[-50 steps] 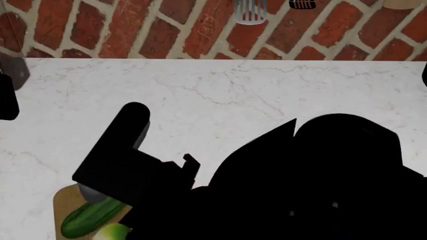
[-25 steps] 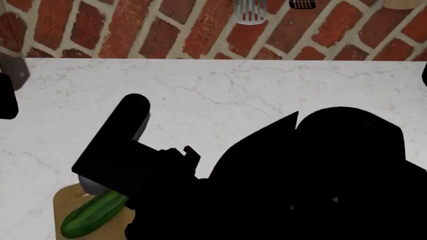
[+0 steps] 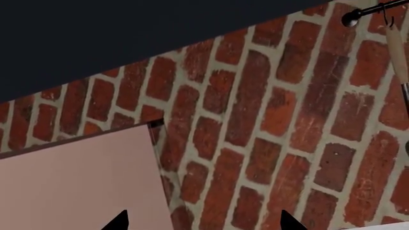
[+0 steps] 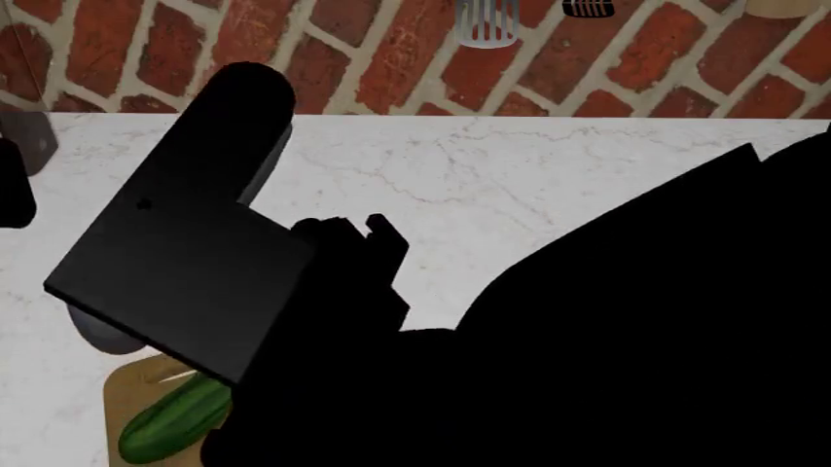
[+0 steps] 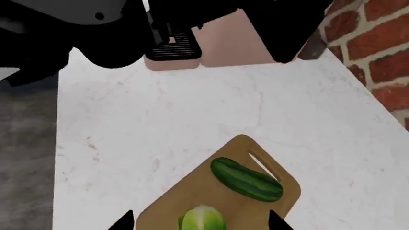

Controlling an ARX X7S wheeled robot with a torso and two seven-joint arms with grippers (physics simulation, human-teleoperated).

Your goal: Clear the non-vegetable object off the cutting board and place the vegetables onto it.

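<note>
The light-brown cutting board [image 5: 185,191] lies on the white marble counter, slot handle at one end; the head view shows only its corner [image 4: 124,389]. The dark-green cucumber [image 5: 246,179] lies across the board near the handle [image 4: 169,423]. Beside it on the board sits a pale-green rounded thing with a whitish ridge [image 5: 201,218]; I cannot tell whether it is the non-vegetable object. My right gripper [image 5: 199,221] hovers open above it, a fingertip on either side, not touching. My left gripper [image 3: 204,223] is open and empty, raised and facing the brick wall [image 4: 353,232].
A pink box [image 5: 217,45] stands at the counter's far end beside dark robot parts. Utensils [image 4: 487,24] hang on the brick wall from a rail [image 3: 357,14]. A dark object [image 4: 16,195] sits at the left edge. The counter drops to grey floor [image 5: 26,167].
My left arm has hardly moved. My right arm has risen and now covers more of the head view, hiding the pale-green thing there. The cucumber has stayed put.
</note>
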